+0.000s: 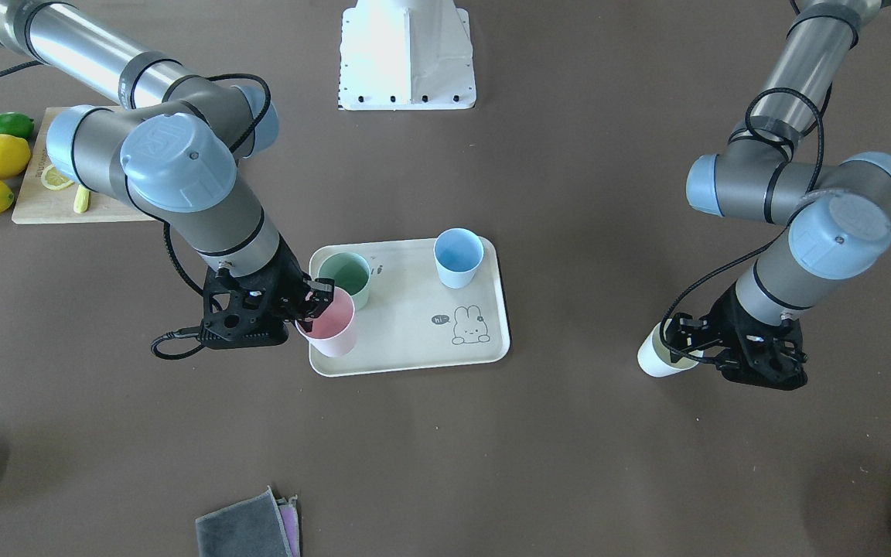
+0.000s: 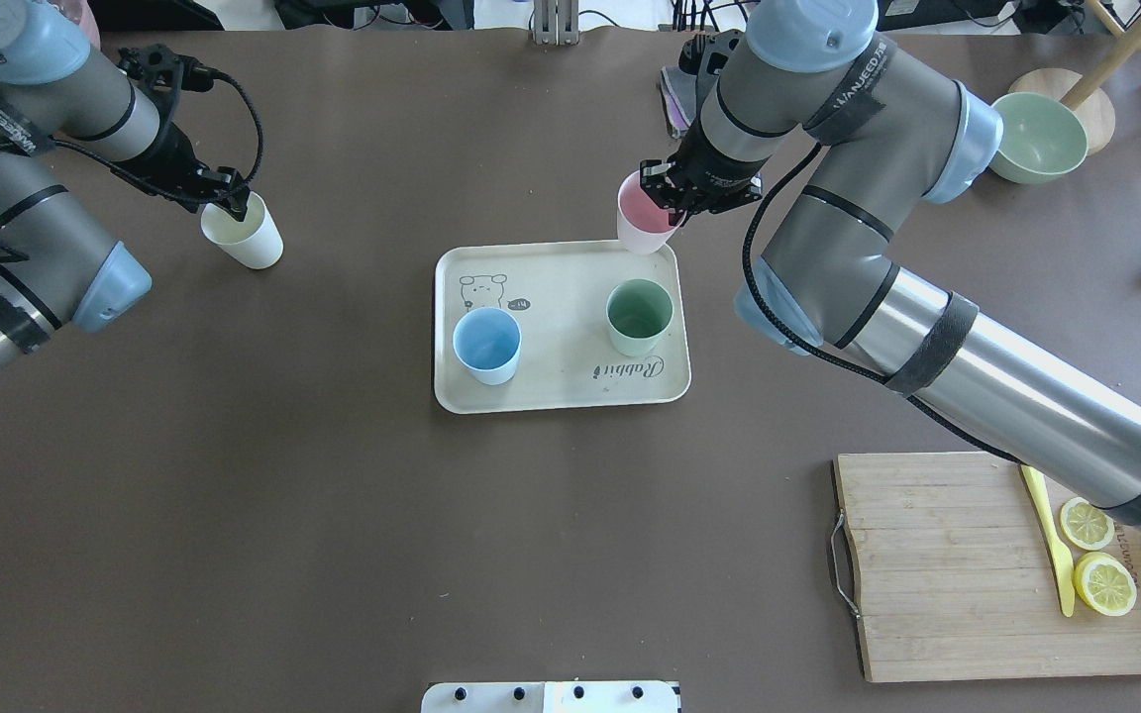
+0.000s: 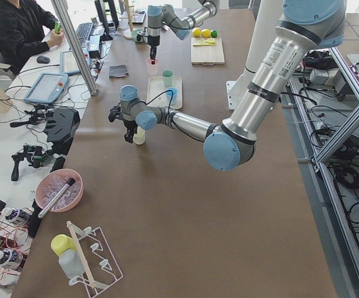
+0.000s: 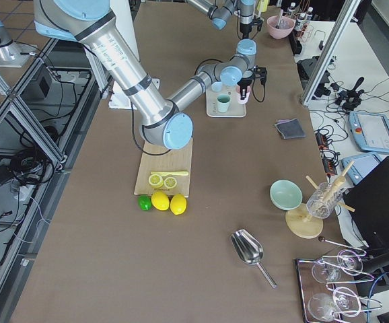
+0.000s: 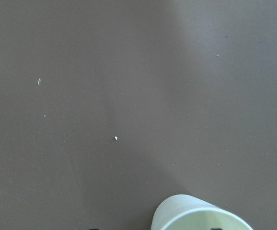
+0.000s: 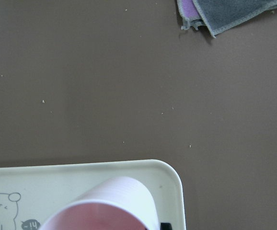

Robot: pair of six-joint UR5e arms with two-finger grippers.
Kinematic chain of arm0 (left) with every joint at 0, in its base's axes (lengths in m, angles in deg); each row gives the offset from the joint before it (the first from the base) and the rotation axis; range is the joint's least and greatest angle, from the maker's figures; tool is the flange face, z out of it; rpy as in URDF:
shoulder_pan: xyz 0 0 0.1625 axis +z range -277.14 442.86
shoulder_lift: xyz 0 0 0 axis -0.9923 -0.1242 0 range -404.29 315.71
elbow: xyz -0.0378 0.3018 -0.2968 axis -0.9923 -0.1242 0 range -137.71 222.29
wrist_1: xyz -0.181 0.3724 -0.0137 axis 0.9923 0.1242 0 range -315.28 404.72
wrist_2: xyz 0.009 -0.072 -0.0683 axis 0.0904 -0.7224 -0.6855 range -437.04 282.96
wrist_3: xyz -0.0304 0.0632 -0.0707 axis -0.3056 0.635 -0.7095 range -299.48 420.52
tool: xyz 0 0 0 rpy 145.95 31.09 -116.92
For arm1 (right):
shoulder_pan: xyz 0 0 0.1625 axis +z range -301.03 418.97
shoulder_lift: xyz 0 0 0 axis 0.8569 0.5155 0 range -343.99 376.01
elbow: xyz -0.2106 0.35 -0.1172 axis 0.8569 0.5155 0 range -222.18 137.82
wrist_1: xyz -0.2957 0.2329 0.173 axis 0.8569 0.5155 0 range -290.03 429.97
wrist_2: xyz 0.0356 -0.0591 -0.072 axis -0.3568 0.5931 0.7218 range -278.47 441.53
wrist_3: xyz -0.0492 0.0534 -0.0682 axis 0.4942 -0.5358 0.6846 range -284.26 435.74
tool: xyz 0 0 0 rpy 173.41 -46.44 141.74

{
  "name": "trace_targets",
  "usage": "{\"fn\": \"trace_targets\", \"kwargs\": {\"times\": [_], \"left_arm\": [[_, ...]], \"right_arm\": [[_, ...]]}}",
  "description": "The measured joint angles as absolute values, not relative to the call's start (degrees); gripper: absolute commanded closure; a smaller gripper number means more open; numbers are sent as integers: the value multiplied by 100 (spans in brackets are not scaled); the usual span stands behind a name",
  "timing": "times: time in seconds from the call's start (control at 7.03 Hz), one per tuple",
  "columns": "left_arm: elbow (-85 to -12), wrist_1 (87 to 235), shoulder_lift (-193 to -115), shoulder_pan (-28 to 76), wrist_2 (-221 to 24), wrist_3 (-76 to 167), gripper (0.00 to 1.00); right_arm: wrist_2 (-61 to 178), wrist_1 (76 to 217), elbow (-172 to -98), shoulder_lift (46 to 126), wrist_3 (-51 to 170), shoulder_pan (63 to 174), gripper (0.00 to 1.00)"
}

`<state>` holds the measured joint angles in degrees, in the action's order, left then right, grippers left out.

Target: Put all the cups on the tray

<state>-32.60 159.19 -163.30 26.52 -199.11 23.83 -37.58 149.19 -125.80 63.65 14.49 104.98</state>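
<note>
My right gripper [image 2: 672, 194] clamped on pink cup [image 2: 640, 226], over tray [image 2: 561, 400] far right corner, my left gripper [image 2: 234, 206] closing on cream cup [image 2: 252, 244] rim, well left

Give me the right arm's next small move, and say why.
Probably ease the pink cup straight down onto the tray, then open. The right gripper pinches its rim, and the cup is over the tray's corner, close to the green cup, with bare tray beneath. The left gripper is closing on the cream-white cup off the tray.
</note>
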Motion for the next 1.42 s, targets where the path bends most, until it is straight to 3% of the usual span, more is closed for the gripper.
{"fn": "trace_targets", "kwargs": {"times": [0.57,1.42], "left_arm": [[-3386,15995,-16381,2622,-19959,2045,100],[-3750,15136,-17443,2639,-20103,679,100]], "right_arm": [[-3724,14924,-12510,6270,1425,10439,100],[-3423,14853,-12152,6242,1409,10174,100]]}}
